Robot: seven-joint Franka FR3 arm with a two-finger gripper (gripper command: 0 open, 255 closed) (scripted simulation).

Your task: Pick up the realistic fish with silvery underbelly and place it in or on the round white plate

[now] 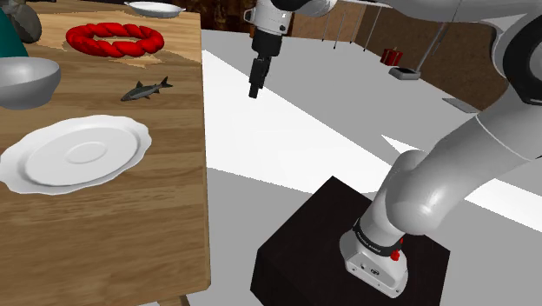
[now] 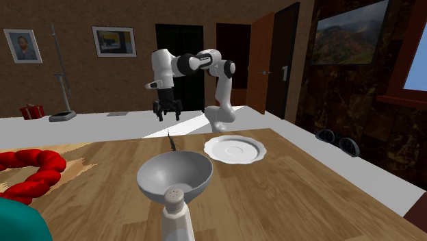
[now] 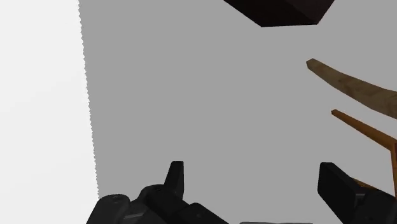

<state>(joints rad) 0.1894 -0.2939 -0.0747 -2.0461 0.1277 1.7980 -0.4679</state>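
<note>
While the fish (image 1: 146, 89) lies flat on the wooden counter (image 1: 156, 217), nothing touches it. It is small, dark on the back and paler below, and it rests between the red twisted ring (image 1: 115, 39) and the round white plate (image 1: 35, 169), apart from both and not far from the counter's edge on the arm's side. A grey bowl (image 1: 26, 80) stands toward the shoulder view's left of it. The claw (image 1: 254, 89) hangs in the air beyond that edge, above the grey floor and not above the counter. In the wrist view the claw (image 3: 252, 168) has its two fingers spread wide with nothing between them. I judge that the reach toward the fish is not yet made, so several things can go wrong. If the claw goes down before it passes the edge, a finger may hit the side of the counter. The fish is thin and low, so fingers that close too high would catch nothing, and fingers that come too low would press on the wood. Its body lies at a slant, so a claw not turned across it may push it away. A second white dish (image 1: 155, 9) stands behind the ring and could be taken for the right plate.
</note>
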